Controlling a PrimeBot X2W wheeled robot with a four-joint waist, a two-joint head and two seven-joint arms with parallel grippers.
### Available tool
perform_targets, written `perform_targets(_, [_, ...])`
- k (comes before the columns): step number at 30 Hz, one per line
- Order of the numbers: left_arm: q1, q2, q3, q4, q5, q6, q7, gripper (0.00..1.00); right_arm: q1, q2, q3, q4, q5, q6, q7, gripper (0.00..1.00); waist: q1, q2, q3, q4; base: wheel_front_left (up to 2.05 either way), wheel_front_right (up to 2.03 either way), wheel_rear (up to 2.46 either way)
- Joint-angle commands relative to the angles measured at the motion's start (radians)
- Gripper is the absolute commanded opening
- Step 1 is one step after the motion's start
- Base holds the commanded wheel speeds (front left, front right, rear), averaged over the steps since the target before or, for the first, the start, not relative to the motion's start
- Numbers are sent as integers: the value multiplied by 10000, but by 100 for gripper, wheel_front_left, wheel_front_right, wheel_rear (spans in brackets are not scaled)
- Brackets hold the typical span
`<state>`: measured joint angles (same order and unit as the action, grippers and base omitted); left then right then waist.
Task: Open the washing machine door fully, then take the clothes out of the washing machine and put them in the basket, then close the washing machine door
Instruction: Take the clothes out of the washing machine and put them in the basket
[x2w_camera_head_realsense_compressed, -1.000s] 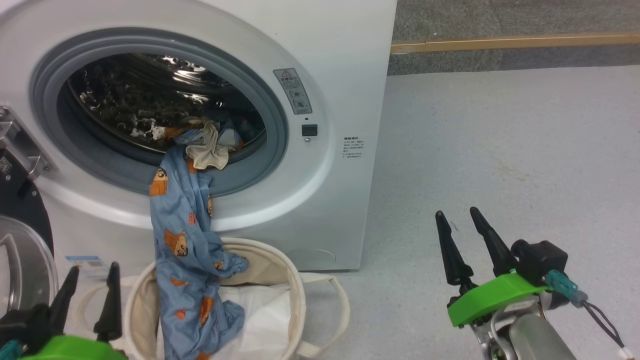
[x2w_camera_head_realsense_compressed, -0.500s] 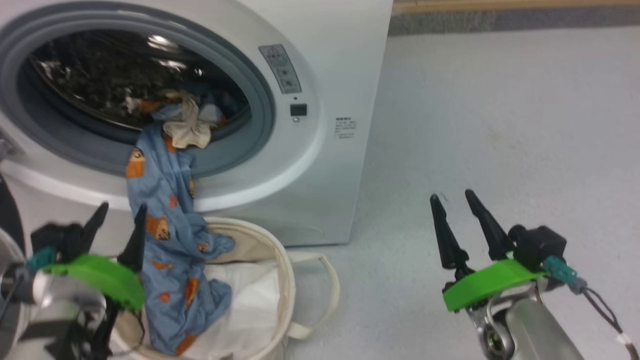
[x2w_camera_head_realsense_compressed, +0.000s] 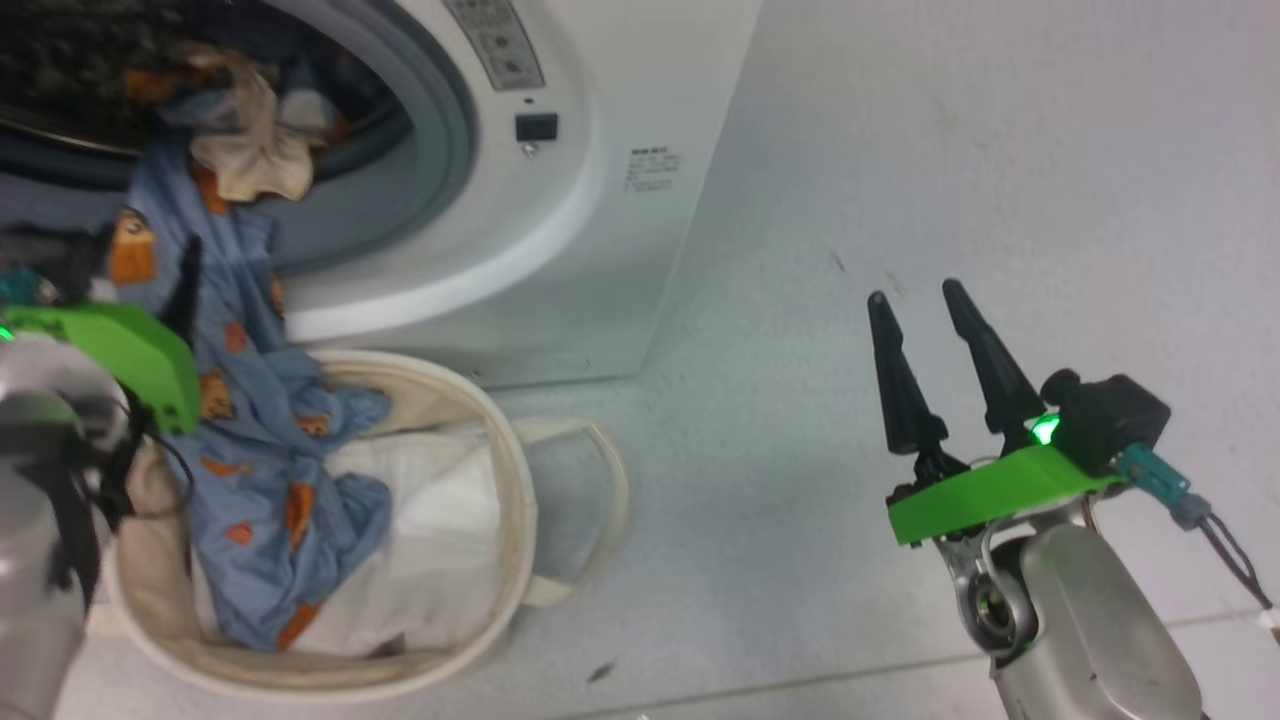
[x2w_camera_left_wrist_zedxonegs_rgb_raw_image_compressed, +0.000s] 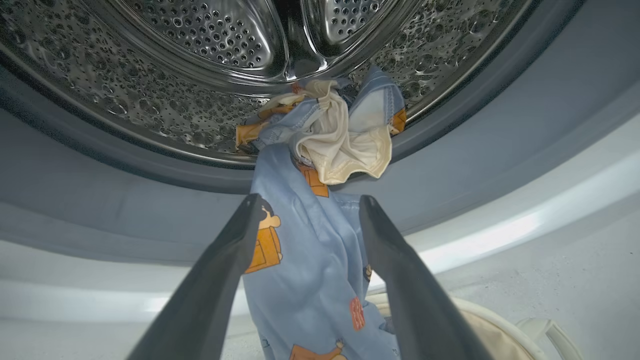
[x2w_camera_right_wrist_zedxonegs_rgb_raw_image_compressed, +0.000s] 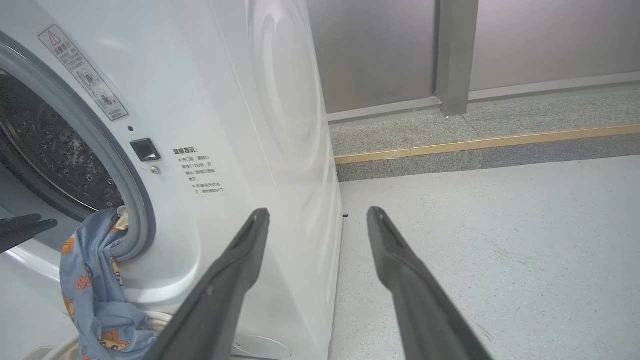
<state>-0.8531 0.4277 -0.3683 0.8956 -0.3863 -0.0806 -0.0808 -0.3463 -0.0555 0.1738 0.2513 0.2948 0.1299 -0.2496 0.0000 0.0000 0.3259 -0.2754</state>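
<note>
The clothes (x2w_camera_head_realsense_compressed: 250, 470) trailed from the mouth of the washing machine (x2w_camera_head_realsense_compressed: 600, 250) into the basket (x2w_camera_head_realsense_compressed: 505, 470) just before it. The left gripper (x2w_camera_left_wrist_zedxonegs_rgb_raw_image_compressed: 308, 200) gaped wide before that mouth, cloth showing between its fingers. The right gripper (x2w_camera_head_realsense_compressed: 915, 292) – wide, empty – hung right of the machine.

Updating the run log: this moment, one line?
left gripper open, at clothes | right gripper open, empty | clothes trailing into basket

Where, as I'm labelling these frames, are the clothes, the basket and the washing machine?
the clothes (x2w_camera_head_realsense_compressed: 255, 450), head view, blue fabric hanging into the basket.
the basket (x2w_camera_head_realsense_compressed: 512, 480), head view, its cream right rim.
the washing machine (x2w_camera_head_realsense_compressed: 600, 250), head view, white front panel.
</note>
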Motion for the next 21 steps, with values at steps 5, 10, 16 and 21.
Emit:
perform_targets(5, [-1892,633,244,1264,80,-194,-109,100,-410,53,63,-605,169,8,-122,100,0,0,1226,-447,0,0,0])
perform_targets(10, [-2807,626,100,2264,47,-343,-76,100,-508,53,-65,-764,193,8,-122,100,0,0,1701,-482,0,0,0])
perform_targets(16, [-3328,463,-95,3210,-23,-426,180,100,-599,53,-89,-842,175,8,-122,100,0,0,1913,-427,0,0,0])
perform_targets(21, [-3376,262,-307,3361,-71,-474,-85,0,-640,53,-106,-840,149,8,-122,100,0,0,1911,-341,0,0,0])
